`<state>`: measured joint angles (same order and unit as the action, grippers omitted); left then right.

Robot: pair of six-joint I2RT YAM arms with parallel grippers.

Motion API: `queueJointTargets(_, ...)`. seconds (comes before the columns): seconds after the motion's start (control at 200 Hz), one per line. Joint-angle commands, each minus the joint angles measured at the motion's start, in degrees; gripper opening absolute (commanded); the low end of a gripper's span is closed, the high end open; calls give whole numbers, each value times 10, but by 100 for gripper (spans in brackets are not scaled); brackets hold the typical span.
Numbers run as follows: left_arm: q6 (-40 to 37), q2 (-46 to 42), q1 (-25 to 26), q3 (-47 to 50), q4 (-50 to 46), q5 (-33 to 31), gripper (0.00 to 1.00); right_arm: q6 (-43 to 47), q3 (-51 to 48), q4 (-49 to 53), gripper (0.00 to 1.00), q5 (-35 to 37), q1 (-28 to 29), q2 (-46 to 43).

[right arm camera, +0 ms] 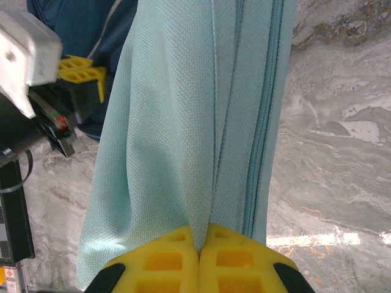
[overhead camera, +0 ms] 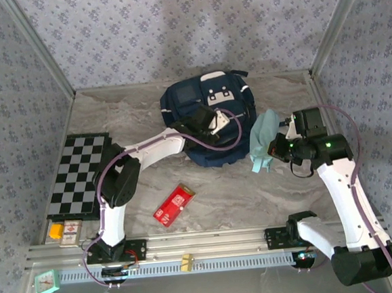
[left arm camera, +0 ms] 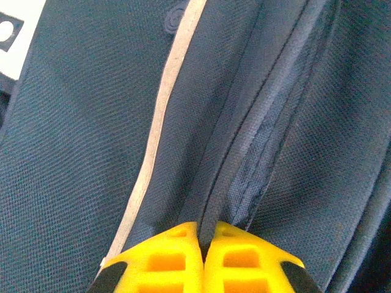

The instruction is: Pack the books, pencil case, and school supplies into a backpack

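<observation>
The navy backpack (overhead camera: 207, 118) lies at the back middle of the table. My left gripper (overhead camera: 212, 123) rests on top of it. In the left wrist view that gripper (left arm camera: 204, 229) is shut on a fold of the backpack's fabric (left arm camera: 79, 152) beside the zipper and the white trim line (left arm camera: 160, 116). My right gripper (overhead camera: 272, 148) is shut on the pale teal pencil case (overhead camera: 263, 140), which hangs beside the backpack's right side. Up close the pencil case (right arm camera: 171, 122) is pinched between the fingers of the right gripper (right arm camera: 200, 235). The red packet of school supplies (overhead camera: 175, 205) lies flat in front. The books are out of view.
A black-and-white checkerboard mat (overhead camera: 79, 172) lies at the left. Small items (overhead camera: 63, 231) sit by its near corner. A yellow clip (overhead camera: 186, 261) and a teal object (overhead camera: 47, 282) rest on the front rail. Patterned walls close in the back and sides.
</observation>
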<state>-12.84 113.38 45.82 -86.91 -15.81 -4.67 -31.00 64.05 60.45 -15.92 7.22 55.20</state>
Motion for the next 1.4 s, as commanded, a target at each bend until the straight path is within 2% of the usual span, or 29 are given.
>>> queueJointTargets(0.0, 39, -48, -22, -47, -10, 8, 0, 15, 19, 21, 0, -12, -4, 2)
queueJointTargets(0.11, 89, -80, -22, -91, -47, -5, 0, 26, 23, 30, 0, -15, -3, 3)
queueJointTargets(0.215, 140, -101, -22, -131, -72, -16, 0, 34, 14, 14, 0, -48, 5, 15)
queueJointTargets(0.345, 186, -108, -22, -177, -107, -24, 0, 25, -2, -48, 0, -76, 62, 46)
queueJointTargets(0.51, 206, -113, -18, -203, -118, -16, 0, 36, 11, -164, 0, -105, 125, 129)
queueJointTargets(0.665, 199, -115, -12, -222, -138, -27, 0, 87, 52, -252, 0, -124, 130, 242)
queueJointTargets(0.79, 209, -121, -13, -232, -150, -51, 0, 124, 73, -316, 0, -88, 133, 320)
queueJointTargets(0.885, 211, -123, -13, -243, -163, -37, 0, 147, 82, -362, 0, -23, 132, 356)
queueJointTargets(1.099, 222, -118, -13, -263, -163, -14, 0, 147, 85, -516, 1, -43, 120, 441)
queueJointTargets(1.184, 223, -112, -14, -268, -165, -6, 0, 159, 90, -531, 1, -11, 129, 471)
queueJointTargets(1.289, 231, -107, -19, -274, -171, -8, 0, 161, 84, -542, 9, -1, 131, 489)
queueJointTargets(1.329, 235, -106, -21, -273, -173, -4, 0, 161, 80, -540, 18, 10, 134, 484)
queueJointTargets(1.394, 236, -106, -26, -272, -173, 3, 0, 157, 54, -551, 40, 20, 137, 455)
